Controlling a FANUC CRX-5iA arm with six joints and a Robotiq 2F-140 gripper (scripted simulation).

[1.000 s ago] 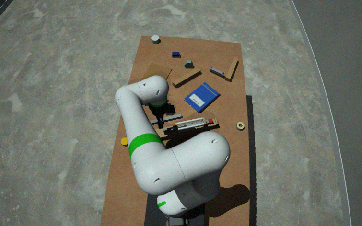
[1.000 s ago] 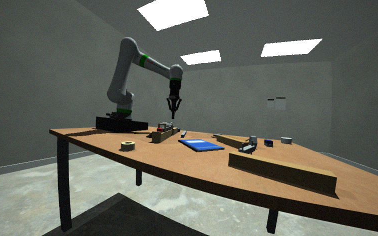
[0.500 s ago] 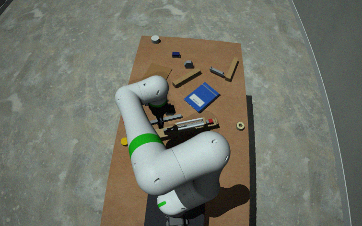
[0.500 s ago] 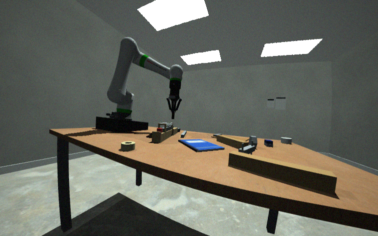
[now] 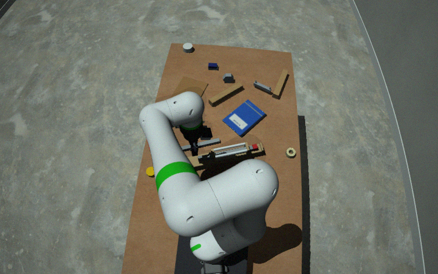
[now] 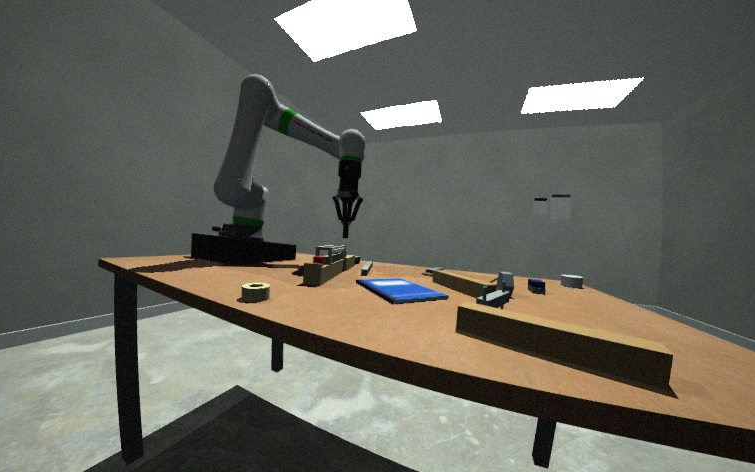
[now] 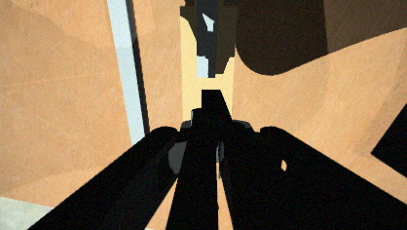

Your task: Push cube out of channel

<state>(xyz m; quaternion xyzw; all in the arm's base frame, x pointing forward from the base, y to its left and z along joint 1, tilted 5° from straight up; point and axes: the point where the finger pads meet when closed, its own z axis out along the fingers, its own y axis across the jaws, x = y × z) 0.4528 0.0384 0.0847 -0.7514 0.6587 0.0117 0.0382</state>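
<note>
The channel (image 5: 230,150) is a wooden trough with a clear roof, lying near the middle of the table; it also shows in the side view (image 6: 327,265). The red cube (image 5: 254,146) sits at its end towards the tape ring, also visible in the side view (image 6: 319,258). A grey bar (image 5: 201,144) lies flat on the table beside the channel's other end; in the wrist view it (image 7: 122,73) is to the left of the fingers. My gripper (image 6: 345,230) (image 5: 195,147) hangs well above the table over that end. Its fingers (image 7: 214,104) are shut with nothing between them.
A blue book (image 5: 244,117), two wooden blocks (image 5: 225,94) (image 5: 281,83), small grey parts (image 5: 262,86) (image 5: 228,78), a small blue block (image 5: 213,65) and a white cylinder (image 5: 187,47) lie farther out. A tape ring (image 5: 290,151) and a yellow disc (image 5: 149,170) lie near the table's side edges.
</note>
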